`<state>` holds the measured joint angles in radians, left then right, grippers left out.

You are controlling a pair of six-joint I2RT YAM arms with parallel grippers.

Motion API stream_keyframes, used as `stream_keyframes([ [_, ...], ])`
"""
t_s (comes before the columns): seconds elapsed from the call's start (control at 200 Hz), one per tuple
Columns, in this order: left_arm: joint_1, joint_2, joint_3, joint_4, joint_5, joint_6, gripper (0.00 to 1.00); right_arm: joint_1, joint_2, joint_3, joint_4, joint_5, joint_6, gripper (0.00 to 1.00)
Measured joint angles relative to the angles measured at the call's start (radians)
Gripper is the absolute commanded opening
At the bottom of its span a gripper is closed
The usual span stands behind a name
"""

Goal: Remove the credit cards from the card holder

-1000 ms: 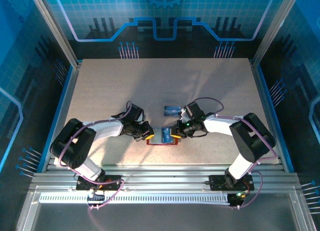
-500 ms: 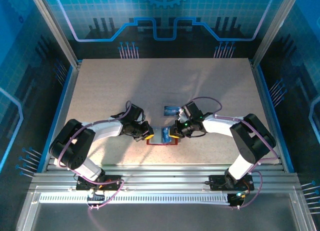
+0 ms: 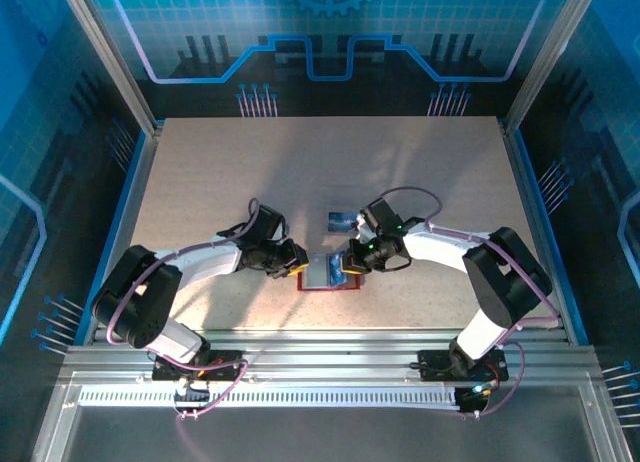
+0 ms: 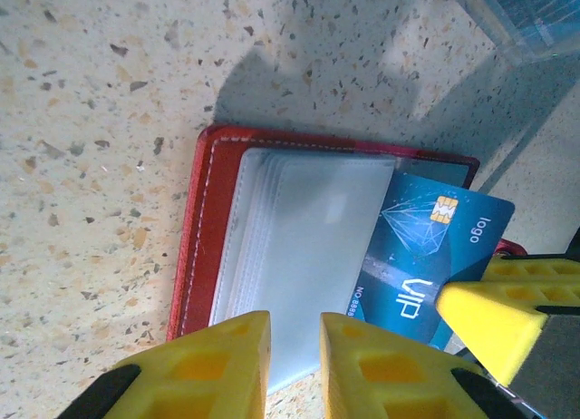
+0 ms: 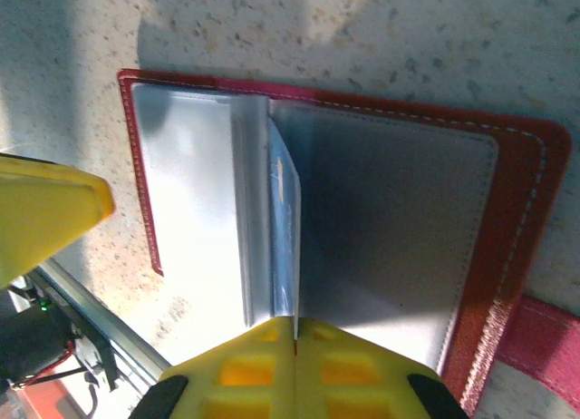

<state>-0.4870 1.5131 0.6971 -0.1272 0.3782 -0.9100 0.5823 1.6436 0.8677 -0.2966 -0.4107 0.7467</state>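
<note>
The red card holder (image 3: pixel 326 278) lies open on the table between my two grippers. In the left wrist view its red edge (image 4: pixel 201 219) frames greyish clear pockets, and a blue VIP credit card (image 4: pixel 426 256) sticks halfway out of them to the right. My right gripper (image 5: pixel 295 345) is shut on that card (image 5: pixel 285 228), which shows edge-on above the holder (image 5: pixel 526 210). My left gripper (image 4: pixel 294 365) sits low over the holder's left edge, open by a narrow gap with nothing between the fingers. A clear plastic box with blue in it stands on the table just behind the holder.
The speckled table (image 3: pixel 200 182) has free room at the back and on both sides. Metal rails (image 3: pixel 320 357) run along the near edge. The holder's red tab (image 5: pixel 544 346) points toward the right arm. The left gripper's yellow finger (image 5: pixel 45 210) sits close beside the holder.
Both grippers stay at the holder. The right wrist has shifted slightly up, and the left arm's elbow has swung a little to the left.
</note>
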Motion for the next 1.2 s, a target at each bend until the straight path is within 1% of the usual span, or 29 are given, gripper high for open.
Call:
stream_keyframes([
  [0.33,0.0,-0.001,0.0,0.0,-0.004,0.0,0.23,0.0,-0.005,0.027,-0.058,0.028,-0.027,0.06],
  [0.71,0.001,-0.002,0.0,0.0,-0.011,0.0,0.23,-0.001,-0.074,0.044,-0.099,0.056,-0.027,0.06],
  [0.935,0.01,-0.015,0.0,-0.002,-0.018,0.0,0.24,-0.022,-0.09,0.084,-0.124,0.064,-0.066,0.05],
  [1.076,0.022,-0.051,-0.022,-0.004,-0.019,0.0,0.24,-0.063,-0.09,0.161,-0.216,0.064,-0.201,0.03],
  [1.201,0.037,-0.079,-0.042,-0.003,-0.02,0.0,0.25,-0.091,-0.09,0.254,-0.28,0.076,-0.36,0.02],
])
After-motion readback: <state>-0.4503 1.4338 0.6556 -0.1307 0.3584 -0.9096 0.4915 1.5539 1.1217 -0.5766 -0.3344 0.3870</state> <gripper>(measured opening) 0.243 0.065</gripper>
